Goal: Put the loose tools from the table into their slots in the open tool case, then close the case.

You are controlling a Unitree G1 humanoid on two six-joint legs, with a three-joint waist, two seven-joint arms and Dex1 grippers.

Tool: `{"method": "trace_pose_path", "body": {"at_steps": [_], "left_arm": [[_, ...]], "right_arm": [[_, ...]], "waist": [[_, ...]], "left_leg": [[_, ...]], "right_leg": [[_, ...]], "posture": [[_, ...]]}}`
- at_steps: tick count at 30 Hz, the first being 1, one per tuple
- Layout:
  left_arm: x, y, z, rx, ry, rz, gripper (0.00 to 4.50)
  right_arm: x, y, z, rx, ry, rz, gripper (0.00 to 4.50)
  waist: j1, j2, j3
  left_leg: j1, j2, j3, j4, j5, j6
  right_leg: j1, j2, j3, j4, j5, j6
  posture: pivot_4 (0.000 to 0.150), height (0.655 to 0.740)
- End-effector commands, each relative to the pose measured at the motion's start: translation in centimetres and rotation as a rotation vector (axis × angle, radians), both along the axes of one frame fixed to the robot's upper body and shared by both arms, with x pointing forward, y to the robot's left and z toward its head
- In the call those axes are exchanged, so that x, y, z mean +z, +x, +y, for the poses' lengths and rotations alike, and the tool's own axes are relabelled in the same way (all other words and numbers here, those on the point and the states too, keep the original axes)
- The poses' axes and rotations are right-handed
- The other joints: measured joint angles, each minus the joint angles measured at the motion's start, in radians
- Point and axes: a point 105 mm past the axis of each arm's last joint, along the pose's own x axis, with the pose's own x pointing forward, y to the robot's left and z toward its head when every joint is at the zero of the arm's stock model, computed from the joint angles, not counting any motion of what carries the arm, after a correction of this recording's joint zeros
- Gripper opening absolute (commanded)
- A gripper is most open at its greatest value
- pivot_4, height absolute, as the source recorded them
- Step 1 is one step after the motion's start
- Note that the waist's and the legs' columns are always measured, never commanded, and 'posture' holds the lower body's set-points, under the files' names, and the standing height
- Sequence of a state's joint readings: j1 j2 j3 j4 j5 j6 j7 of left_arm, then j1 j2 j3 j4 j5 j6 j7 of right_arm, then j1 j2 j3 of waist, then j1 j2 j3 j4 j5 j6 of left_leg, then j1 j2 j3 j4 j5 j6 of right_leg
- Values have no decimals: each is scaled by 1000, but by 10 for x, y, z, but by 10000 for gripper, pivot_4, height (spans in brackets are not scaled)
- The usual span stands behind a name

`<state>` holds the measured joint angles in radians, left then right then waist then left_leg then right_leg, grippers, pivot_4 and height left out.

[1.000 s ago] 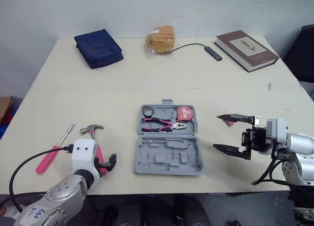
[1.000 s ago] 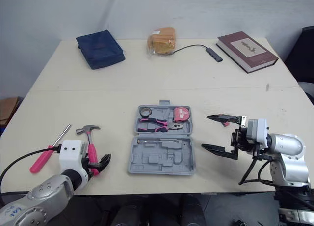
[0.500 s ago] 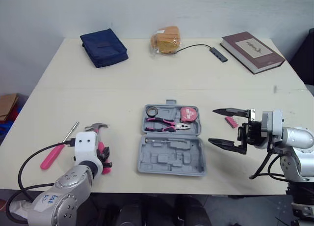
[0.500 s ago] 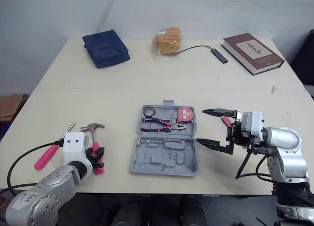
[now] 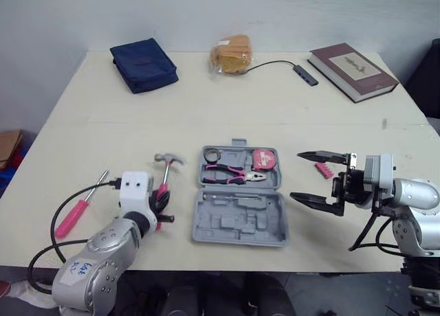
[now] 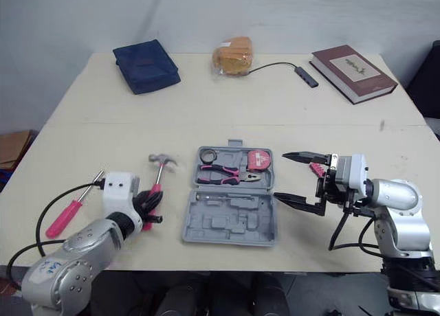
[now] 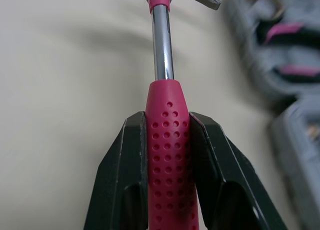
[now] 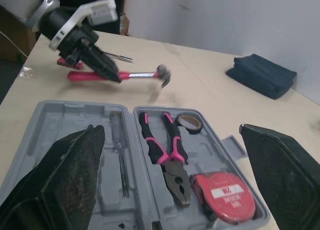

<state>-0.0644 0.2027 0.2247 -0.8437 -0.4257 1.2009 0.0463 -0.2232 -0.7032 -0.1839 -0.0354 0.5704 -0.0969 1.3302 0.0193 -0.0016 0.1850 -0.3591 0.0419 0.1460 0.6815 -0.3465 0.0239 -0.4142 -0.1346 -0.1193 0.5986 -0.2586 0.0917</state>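
Left gripper (image 5: pixel 160 208) is clamped on the pink grip of the hammer (image 5: pixel 165 177); in the left wrist view both black fingers (image 7: pixel 131 165) press against opposite sides of the perforated handle. The steel shaft runs out past the fingertips, and the hammer head points toward 12 o'clock, the far edge of the counter (image 5: pixel 275 110).

Directions below take the open tool case (image 5: pixel 196 216) as dial centre.
- Hammer and left gripper: 9 o'clock, just beside the case's left wall.
- Pink-handled screwdriver (image 5: pixel 74 211): 9 o'clock, farther out, lying flat on the counter beyond the left arm.
- Right gripper (image 5: pixel 295 176): 3 o'clock, just beside the case. Its two fingers are spread wide apart with nothing between them.
- Pink bit holder (image 5: pixel 323 170): 3 o'clock, on the counter near the right gripper's fingers.

Case contents, far half: roll of tape (image 5: pixel 212 154) at 11 o'clock, pliers (image 5: pixel 230 173) with pink handles at centre, red tape measure (image 5: pixel 265 159) at 1 o'clock. A small screwdriver (image 8: pixel 120 155) lies in a slot in the near half, close to the hinge line.

Far edge of the counter: blue pouch (image 5: pixel 143 64) at 11 o'clock, bagged yellow item (image 5: pixel 232 55) at 12 o'clock, cable hub (image 5: pixel 302 74) and brown book (image 5: pixel 352 70) at 1 o'clock.
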Motion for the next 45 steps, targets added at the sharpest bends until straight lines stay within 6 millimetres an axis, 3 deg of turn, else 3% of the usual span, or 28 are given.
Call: {"method": "trace_pose_path", "body": {"at_steps": [1,3,8,14,17,21,24,29,38,45], "left_arm": [[45,-1,-6,-195,125,-235,5508],[63,-11,-26,-480,240,-343,5508],[67,-24,-51,-982,335,-388,5507],[68,-25,-65,-1235,378,-352,5507],[59,-26,-78,-1401,427,-254,5507],[36,-16,-95,-1456,519,-126,5507],[31,1,-104,-1407,600,-86,5507],[23,9,-118,-1412,685,-30,5507],[5,12,-115,-1385,717,71,5507],[-7,2,-122,-1386,705,139,5507]], "right_arm": [[9,-4,-10,-13,-12,-63,45000],[7,-6,-18,-30,-19,-62,45000],[-6,-14,-33,-49,-81,-44,45000],[-11,-20,-41,-76,-91,-43,45000],[-18,-35,-51,-116,-101,-10,45000],[-25,-50,-56,-144,-113,22,45000],[-27,-56,-56,-156,-114,28,45000],[-30,-64,-52,-168,-113,38,45000],[-29,-67,-45,-184,-114,39,45000],[-27,-67,-38,-191,-108,33,45000]], "waist": [[-1,-2,1],[1,-2,1],[5,0,0],[-6,0,1],[4,-1,1],[6,-1,1],[1,-2,2],[1,-2,2],[4,-3,2],[5,-3,2]], "left_leg": [[0,2,1,0,0,-1],[-1,5,2,0,-1,-4],[-6,3,3,1,0,-4],[-9,3,4,2,3,-3],[-9,3,2,2,5,-4],[-9,2,2,2,5,-4],[-10,1,3,2,5,-2],[-9,2,2,2,6,-2],[-9,2,2,3,6,-2],[-10,2,2,4,6,-2]], "right_leg": [[0,1,0,0,0,-1],[-4,4,-1,3,-3,-5],[-11,5,-8,9,-6,-10],[-14,7,-10,11,-4,-8],[-14,8,-11,12,-4,-8],[-13,9,-10,11,-4,-7],[-14,9,-7,11,-2,-4],[-14,10,-6,11,-2,-5],[-14,11,-5,11,-3,-5],[-14,11,-4,11,-3,-5]], "posture": [[1500,7400],[1500,7400],[1500,7400],[1500,7400],[1500,7400],[1500,7400],[1500,7400],[1500,7400],[1500,7400],[1500,7400]]}}
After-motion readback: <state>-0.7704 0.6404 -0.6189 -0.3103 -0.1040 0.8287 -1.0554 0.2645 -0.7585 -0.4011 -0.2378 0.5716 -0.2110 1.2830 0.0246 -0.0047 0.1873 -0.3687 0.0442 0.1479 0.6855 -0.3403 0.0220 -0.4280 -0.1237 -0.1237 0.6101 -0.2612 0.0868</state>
